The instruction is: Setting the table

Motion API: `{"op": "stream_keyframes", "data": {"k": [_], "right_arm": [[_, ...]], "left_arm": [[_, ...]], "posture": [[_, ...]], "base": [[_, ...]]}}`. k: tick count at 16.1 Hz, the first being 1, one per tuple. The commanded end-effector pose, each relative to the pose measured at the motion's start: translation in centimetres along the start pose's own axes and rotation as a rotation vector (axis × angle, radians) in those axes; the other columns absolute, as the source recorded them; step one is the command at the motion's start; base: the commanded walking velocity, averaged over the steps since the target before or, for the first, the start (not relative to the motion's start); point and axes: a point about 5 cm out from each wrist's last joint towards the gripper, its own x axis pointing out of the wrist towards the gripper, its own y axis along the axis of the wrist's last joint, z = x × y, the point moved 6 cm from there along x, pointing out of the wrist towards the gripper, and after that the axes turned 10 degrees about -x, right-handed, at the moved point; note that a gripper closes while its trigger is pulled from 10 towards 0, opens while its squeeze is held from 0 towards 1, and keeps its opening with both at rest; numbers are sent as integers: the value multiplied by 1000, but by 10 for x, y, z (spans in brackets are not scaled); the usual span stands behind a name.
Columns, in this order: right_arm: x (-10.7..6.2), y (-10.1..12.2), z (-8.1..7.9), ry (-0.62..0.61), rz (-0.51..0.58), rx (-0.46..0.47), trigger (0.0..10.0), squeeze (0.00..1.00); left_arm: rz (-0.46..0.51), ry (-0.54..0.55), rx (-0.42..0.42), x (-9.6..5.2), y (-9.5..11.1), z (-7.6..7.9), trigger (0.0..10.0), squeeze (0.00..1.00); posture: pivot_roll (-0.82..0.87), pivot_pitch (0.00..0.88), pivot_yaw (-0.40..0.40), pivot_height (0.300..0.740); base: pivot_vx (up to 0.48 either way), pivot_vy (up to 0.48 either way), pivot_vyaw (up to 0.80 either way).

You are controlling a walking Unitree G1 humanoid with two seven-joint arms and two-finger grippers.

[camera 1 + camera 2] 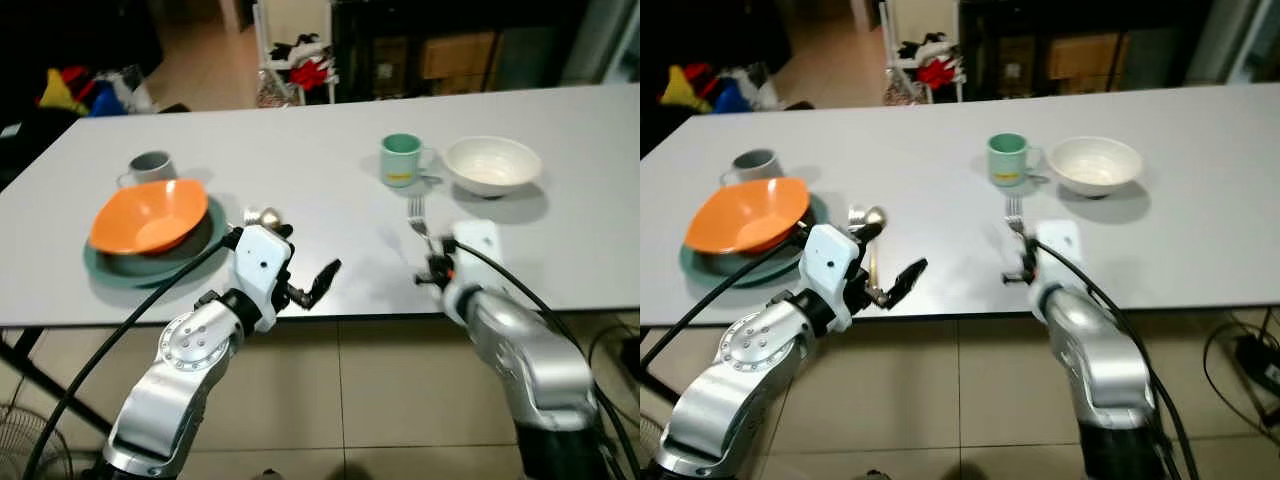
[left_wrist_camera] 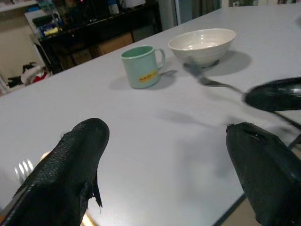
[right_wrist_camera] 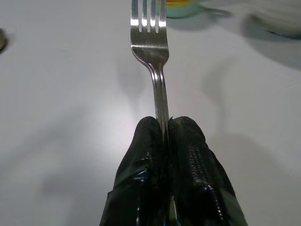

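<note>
two bowls [image 1: 150, 218], two mugs [image 1: 401, 159], two forks [image 3: 151, 42]

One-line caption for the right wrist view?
Right claw shut on a fork handle, tines pointing toward the green mug across the white table.
</note>
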Motion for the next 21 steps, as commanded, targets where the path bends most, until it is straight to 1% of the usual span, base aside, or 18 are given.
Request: {"op": "stream_keyframes", "data": {"k": [1,2,3,4,6,8,9,11,13,17,18,19,20,21], "right_arm": [[10,0,0,7,-15,10,10000,0],[21,2,-2,21,-32,24,10000,0],[29,2,-6,35,-47,25,10000,0],[32,3,-7,38,-55,22,10000,0],[54,7,-13,14,-79,24,10000,0],[69,9,-18,-12,-94,37,10000,0],[71,10,-21,-11,-98,37,10000,0],[79,9,-38,3,-111,13,10000,0],[82,11,-46,6,-114,11,10000,0],[84,9,-49,-8,-135,22,10000,0],[85,5,-49,-13,-157,35,10000,0],[85,3,-50,-14,-166,48,10000,714],[85,2,-51,-8,-169,65,10000,1000],[85,4,-51,-7,-165,70,10000,1000]], "left_arm": [[-21,-40,-1,-4,-1,3,10000,0],[-42,-72,-3,-6,-4,7,10000,0],[-55,-94,-1,-8,-6,10,10000,0],[-59,-102,2,-8,-7,10,10000,0],[-80,-148,0,-11,-9,17,10000,0],[-92,-165,-2,-14,-10,20,10000,0],[-96,-168,-2,-16,-11,20,10000,0],[-108,-167,-5,-21,-12,20,10000,0],[-113,-167,-9,-23,-13,19,10000,0],[-118,-184,-14,-24,-14,22,10000,0],[-121,-198,-17,-25,-14,24,10000,0],[-123,-206,-19,-25,-14,26,10000,0],[-124,-210,-20,-25,-15,27,10000,0],[-125,-212,-21,-25,-15,27,10000,0]], "posture": [[62,0,83,740],[63,0,85,740],[65,0,85,740],[65,0,84,740],[75,0,84,740],[79,0,83,740],[90,0,77,740],[105,0,67,740],[107,0,64,740],[103,0,66,740],[99,0,69,740],[97,0,69,740],[96,0,69,740],[96,0,68,740]], "base": [[0,0,0],[0,0,0],[0,0,0],[0,0,0],[0,0,0],[0,0,0],[0,0,0],[0,0,0],[0,0,0],[0,0,0],[0,0,0],[0,0,0],[0,0,0],[0,0,0]]}}
